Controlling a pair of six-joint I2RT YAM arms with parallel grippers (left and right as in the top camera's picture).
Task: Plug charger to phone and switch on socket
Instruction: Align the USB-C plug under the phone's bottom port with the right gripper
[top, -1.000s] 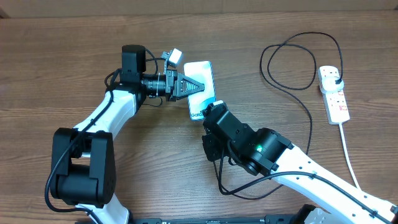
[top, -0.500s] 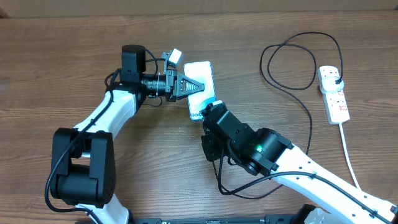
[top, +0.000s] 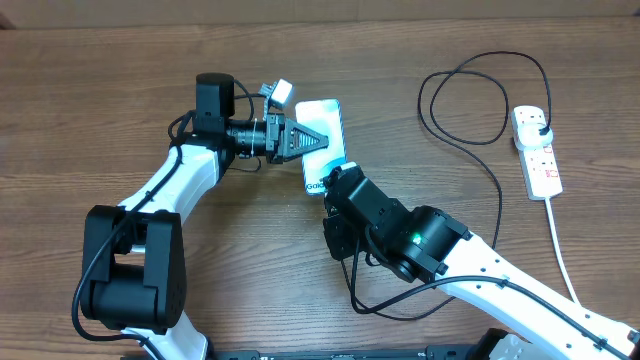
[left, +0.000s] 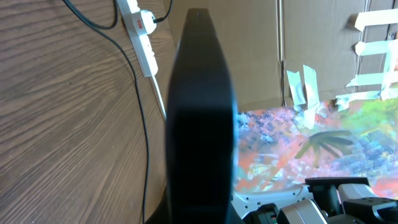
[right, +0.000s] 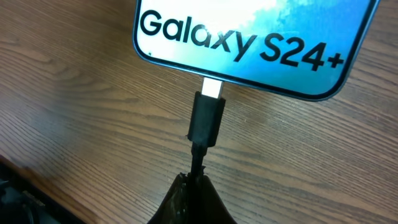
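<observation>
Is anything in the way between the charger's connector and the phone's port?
Nothing visible. The right gripper holds the charger by its cable, and the connector tip meets the bottom edge of the phone, with some bare metal showing. The left gripper is over the phone's middle, away from the port.

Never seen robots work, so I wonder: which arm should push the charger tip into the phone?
Probably right: the right gripper pinches the charger behind its tip, which meets the phone; the left gripper lies over the screen.

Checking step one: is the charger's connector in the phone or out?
Not fully in: the connector meets the phone at its bottom edge, bright metal tip showing.
</observation>
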